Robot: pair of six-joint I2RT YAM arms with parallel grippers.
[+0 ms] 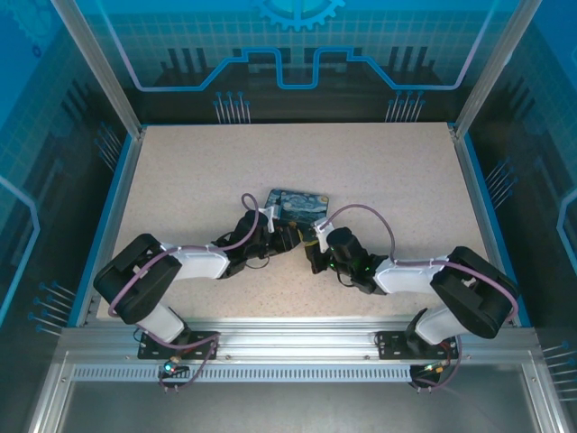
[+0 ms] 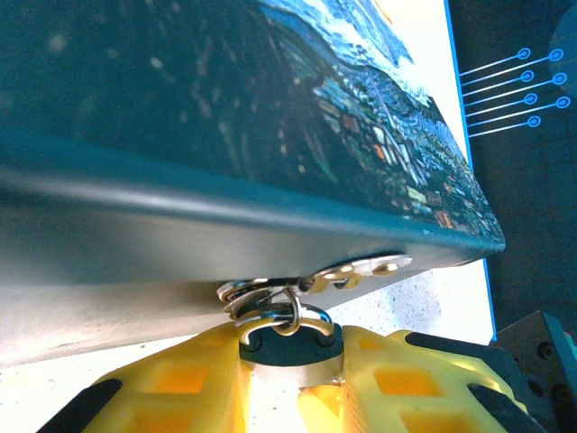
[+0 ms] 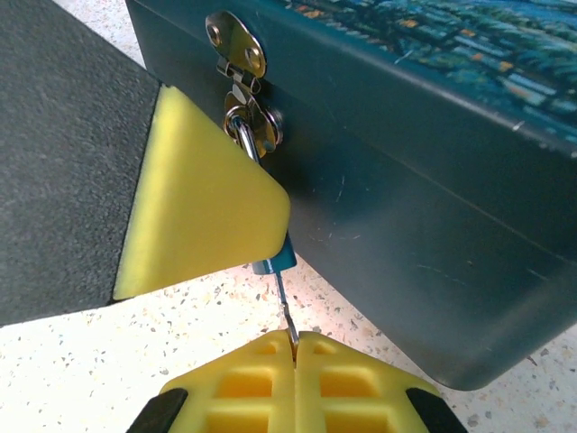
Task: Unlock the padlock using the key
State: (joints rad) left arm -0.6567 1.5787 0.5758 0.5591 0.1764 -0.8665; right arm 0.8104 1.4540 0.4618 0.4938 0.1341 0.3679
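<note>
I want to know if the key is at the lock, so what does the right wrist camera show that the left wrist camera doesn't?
Right wrist: the key, a thin shaft pinched in the right gripper, its tip meeting the blue end of the padlock. Left wrist: the left gripper with both yellow fingers closed around the padlock's dark body. Shared: the tin, its metal hasp, and the shackle threaded through it.

Your black arms [image 1: 135,284] wear white forearm shells [image 1: 200,262] and looping purple cables [image 1: 361,208]; your left hand [image 2: 288,365] and right hand [image 3: 295,347] have yellow, hollow-ribbed fingers [image 3: 236,390].
</note>
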